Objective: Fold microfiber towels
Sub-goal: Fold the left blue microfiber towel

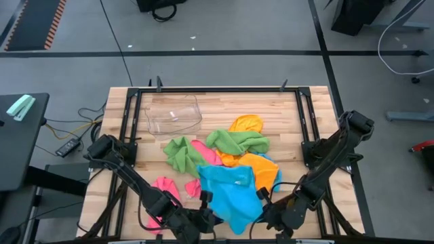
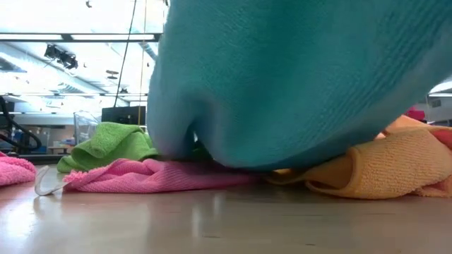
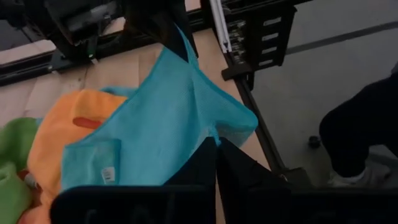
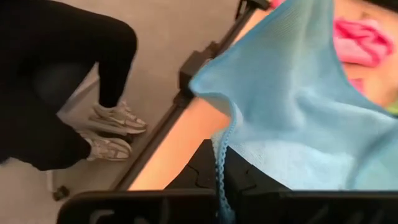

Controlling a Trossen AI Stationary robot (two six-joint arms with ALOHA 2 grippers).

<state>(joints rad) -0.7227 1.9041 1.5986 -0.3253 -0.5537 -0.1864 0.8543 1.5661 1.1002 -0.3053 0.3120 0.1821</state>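
A sky blue microfiber towel (image 1: 230,193) is held up near the table's front edge between my two grippers. My left gripper (image 1: 205,205) is shut on its left corner and my right gripper (image 1: 264,207) on its right corner. In the low view the blue towel (image 2: 296,77) sags, and its underside rests on a pink towel (image 2: 148,176) and an orange towel (image 2: 388,169). Behind it, green (image 1: 237,141), orange (image 1: 245,124) and pink (image 1: 205,152) towels lie in a heap mid-table. Another pink towel (image 1: 164,188) lies by my left arm. My left gripper pinches a corner of the blue towel (image 3: 215,138) between its two shut fingers, slanting down from the table's near left. The cloth runs away from the fingers, sagging. My right gripper pinches the blue towel's hemmed edge (image 4: 222,152) at a corner between its two shut fingers, slanting down from the near right. The hem hangs down between the fingers and the cloth rises away from them.
A clear plastic tub (image 1: 175,114) stands at the table's far left. A black frame (image 1: 203,90) runs round the table. A person's legs and shoes (image 4: 112,130) are beside the table's near edge.
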